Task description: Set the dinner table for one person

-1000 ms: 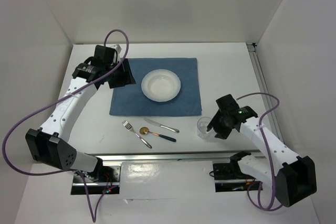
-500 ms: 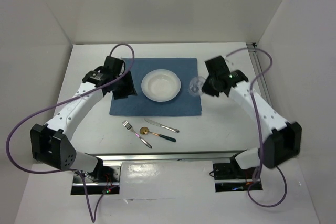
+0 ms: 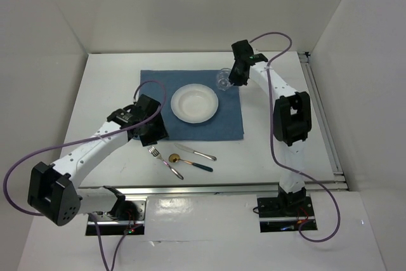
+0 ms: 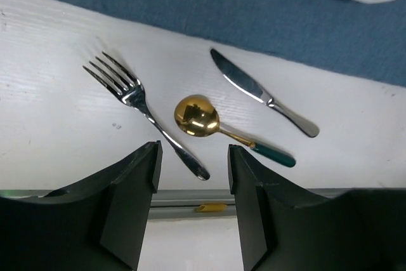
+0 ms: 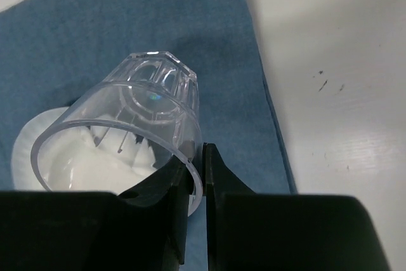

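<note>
Since my R hand pinches just the rim of the tipped glass, over the table by the plate's far right side, it could slip & drop. L hand is open.

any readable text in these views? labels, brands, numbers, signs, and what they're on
None can be read.
The fork, gold spoon, knife, clear glass, white bowl, blue placemat and table show no print.
If the arms carry any marking, it is too small to read.
</note>
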Robot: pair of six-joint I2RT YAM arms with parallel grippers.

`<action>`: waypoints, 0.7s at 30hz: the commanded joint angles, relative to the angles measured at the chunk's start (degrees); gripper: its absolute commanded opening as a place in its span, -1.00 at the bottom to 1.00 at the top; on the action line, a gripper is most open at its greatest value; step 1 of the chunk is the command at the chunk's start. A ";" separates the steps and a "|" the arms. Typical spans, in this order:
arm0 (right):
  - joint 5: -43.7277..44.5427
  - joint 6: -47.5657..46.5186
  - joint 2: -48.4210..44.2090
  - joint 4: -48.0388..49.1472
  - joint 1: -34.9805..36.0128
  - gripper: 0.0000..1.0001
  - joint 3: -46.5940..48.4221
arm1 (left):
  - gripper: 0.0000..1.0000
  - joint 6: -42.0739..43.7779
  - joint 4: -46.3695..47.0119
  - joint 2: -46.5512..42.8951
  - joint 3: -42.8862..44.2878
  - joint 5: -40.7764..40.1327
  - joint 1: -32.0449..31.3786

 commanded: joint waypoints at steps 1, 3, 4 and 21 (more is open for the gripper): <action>-0.07 -1.18 2.70 1.81 -0.70 -1.00 4.08 | 0.25 -3.91 1.85 -0.88 -1.85 -1.44 -1.76; -0.07 -1.18 3.24 2.68 -0.71 -1.00 4.61 | 0.25 -4.53 2.46 -0.19 -2.74 -1.45 -2.37; -0.07 -1.18 4.11 3.21 -0.71 -1.00 4.61 | 0.25 -4.53 2.46 -0.18 -3.52 -1.45 -3.07; 0.72 -1.10 4.92 3.05 -0.71 0.97 8.56 | 0.38 -4.26 4.30 7.91 -10.30 1.63 -3.60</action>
